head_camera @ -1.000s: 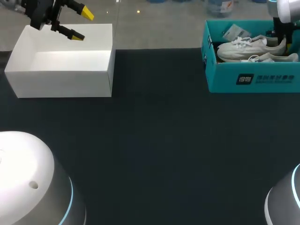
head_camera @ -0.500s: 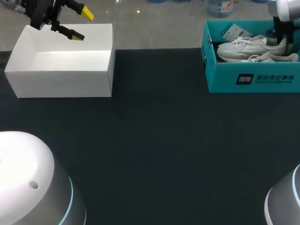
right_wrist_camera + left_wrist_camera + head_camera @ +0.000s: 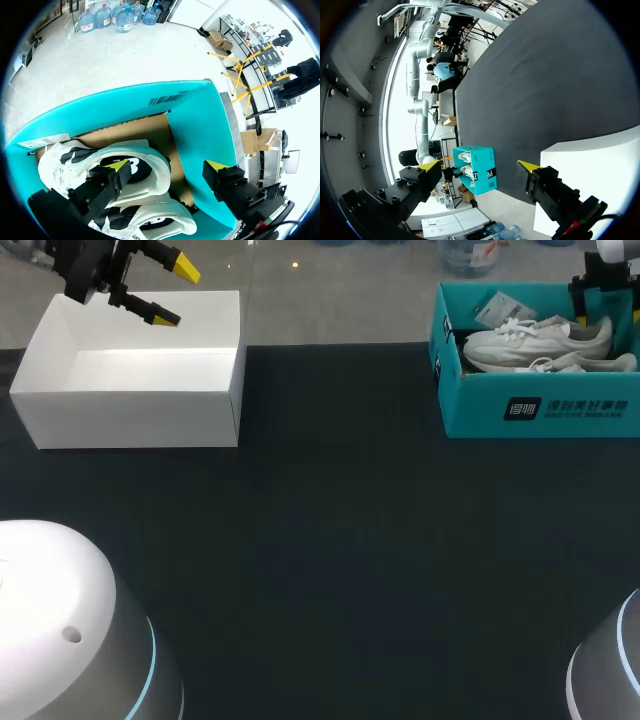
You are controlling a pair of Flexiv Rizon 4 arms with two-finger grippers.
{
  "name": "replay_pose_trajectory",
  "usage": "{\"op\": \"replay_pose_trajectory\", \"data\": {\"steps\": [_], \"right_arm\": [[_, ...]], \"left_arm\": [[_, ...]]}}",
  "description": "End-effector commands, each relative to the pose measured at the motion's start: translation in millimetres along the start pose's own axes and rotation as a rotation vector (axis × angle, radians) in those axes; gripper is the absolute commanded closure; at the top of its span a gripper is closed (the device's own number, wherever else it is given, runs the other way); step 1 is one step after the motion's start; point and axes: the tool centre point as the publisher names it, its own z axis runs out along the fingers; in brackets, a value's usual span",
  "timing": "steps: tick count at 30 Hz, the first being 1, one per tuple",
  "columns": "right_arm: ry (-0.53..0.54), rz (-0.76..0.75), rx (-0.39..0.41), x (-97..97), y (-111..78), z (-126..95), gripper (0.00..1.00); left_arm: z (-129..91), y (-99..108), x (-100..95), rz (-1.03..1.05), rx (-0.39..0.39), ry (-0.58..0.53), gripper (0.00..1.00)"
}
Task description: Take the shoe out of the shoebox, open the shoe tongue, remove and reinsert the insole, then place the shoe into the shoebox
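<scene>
Far left corner of the table [image 3: 330,540]: open white box [image 3: 130,400], long side facing the near edge. Above its far left end: left gripper [image 3: 175,292], yellow tips spread wide, gripping nothing, clear of the box walls. Left wrist view: left gripper [image 3: 477,165] spread wide beside a corner of the white box [image 3: 600,165], with dark table ahead and the teal shoebox [image 3: 480,172] well apart at the other side.

Far right corner: teal shoebox [image 3: 540,405], lid off, walls standing all round the contents. Inside, side by side and touching: far shoe [image 3: 535,338] and near shoe [image 3: 585,363], both white, toes toward the box's left end. Paper tag [image 3: 492,308] at that left end, just beyond the toes.

Over the box's right end: right gripper [image 3: 607,308], fingers wide apart, holding nothing. Right wrist view: right gripper [image 3: 167,165] with one finger above the heel opening of the far shoe [image 3: 152,160], the other by the box's end wall; near shoe [image 3: 150,220] crowding in just beside.
</scene>
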Motion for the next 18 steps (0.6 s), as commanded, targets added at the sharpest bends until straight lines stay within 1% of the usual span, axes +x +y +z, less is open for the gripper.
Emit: {"op": "replay_pose_trajectory", "data": {"steps": [1,8,12,16,18], "right_arm": [[0.036,0.011,-0.024,-7.2,-16.4,-29,0.00],[0.157,0.003,-0.056,-3.9,-20.5,-70,0.00],[0.235,0.003,-0.047,-3.0,-24.9,-92,0.00],[0.267,-0.010,-0.031,-3.4,-29.5,-109,0.00],[0.284,-0.016,-0.036,-4.3,-30.7,-117,0.00]], "left_arm": [[0,0,0.1,0.001,0.001,0.003,0.00],[0,0,0.1,0.001,0.001,0.003,0.00],[0,0,0.1,0.001,0.001,0.003,0.00],[0,0,0.1,0.001,0.001,0.003,0.00],[0,0,0.1,0.001,0.001,0.003,0.00]]}}
